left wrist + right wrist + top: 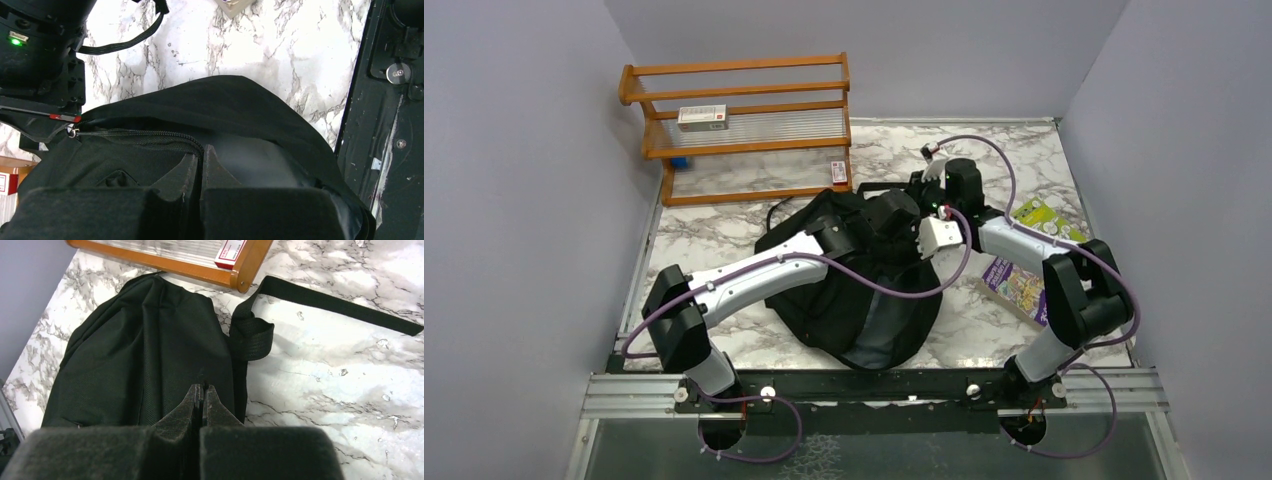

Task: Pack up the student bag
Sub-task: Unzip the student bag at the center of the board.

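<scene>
The student bag (864, 310) is a large black backpack lying on the marble table, with grey lining showing at its near end. My left gripper (906, 222) reaches across it. In the left wrist view the left gripper (202, 150) is shut on the bag's (225, 100) zippered rim, with grey lining (260, 160) beside it. My right gripper (924, 182) is at the bag's far end. In the right wrist view the right gripper (202, 388) is shut, pinching the bag's (140, 340) black outer fabric near a strap (340, 302).
A wooden shelf (734, 130) stands at the back left with a red and white box (701, 117) on it and a small red box (838, 172) by its foot. A green packet (1044, 215) and a purple book (1016, 285) lie at the right.
</scene>
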`<state>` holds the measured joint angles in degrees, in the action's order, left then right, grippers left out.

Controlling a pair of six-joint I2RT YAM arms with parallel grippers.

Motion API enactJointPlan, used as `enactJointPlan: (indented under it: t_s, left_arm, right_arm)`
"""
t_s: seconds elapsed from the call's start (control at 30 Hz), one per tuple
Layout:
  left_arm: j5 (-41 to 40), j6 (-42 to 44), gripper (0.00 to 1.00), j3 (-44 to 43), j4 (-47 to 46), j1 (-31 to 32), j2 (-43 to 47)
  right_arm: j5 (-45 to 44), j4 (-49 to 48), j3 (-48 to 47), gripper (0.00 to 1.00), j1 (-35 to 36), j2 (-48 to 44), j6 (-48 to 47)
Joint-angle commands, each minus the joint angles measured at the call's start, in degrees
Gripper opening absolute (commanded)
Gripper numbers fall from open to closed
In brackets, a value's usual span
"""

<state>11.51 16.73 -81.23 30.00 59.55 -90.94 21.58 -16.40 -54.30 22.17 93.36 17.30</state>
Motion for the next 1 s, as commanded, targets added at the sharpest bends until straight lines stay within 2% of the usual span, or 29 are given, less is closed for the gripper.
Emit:
enactJointPlan:
  t_s: [0.0,0.07,0.2,0.33,0.53,0.63,0.73,0.83,0.97]
  left_arm:
    - [6.7,-3.7,0.00,0.8,-3.8,5.0,4.0]
    - [5.3,-4.7,0.00,1.4,-4.2,2.6,4.5]
    - [6.9,-6.0,0.00,1.8,-5.0,-4.0,5.1]
    - [10.1,-5.1,0.00,0.2,-5.4,-10.1,5.0]
    - [13.3,-1.5,0.00,-4.0,-4.1,-14.9,1.7]
    - [13.8,-0.4,0.00,-5.4,-3.7,-16.6,-0.5]
    - [14.8,-0.1,0.00,-6.2,-3.7,-17.6,-2.2]
    - [14.4,0.3,0.00,-6.7,-3.9,-18.0,-3.9]
    - [13.8,0.0,0.00,-6.9,-4.4,-18.1,-5.3]
  right_arm:
    - [-8.6,-4.9,-1.4,0.01,-1.4,-1.2,-1.2]
    - [-10.1,-3.7,0.1,0.07,-1.4,-3.9,-1.0]
    - [-13.9,0.2,3.8,0.26,-1.4,-10.6,1.0]
    - [-17.8,6.3,8.0,0.35,-1.4,-18.5,4.9]
    - [-20.6,17.9,13.3,0.46,-1.4,-32.3,12.2]
    - [-16.0,21.8,14.9,0.45,-1.4,-38.0,13.8]
    - [-7.6,21.9,16.2,0.43,-1.3,-40.2,16.4]
    - [-0.2,18.4,18.2,0.39,-1.1,-39.6,20.0]
    - [2.3,11.1,21.4,0.30,0.8,-34.9,23.7]
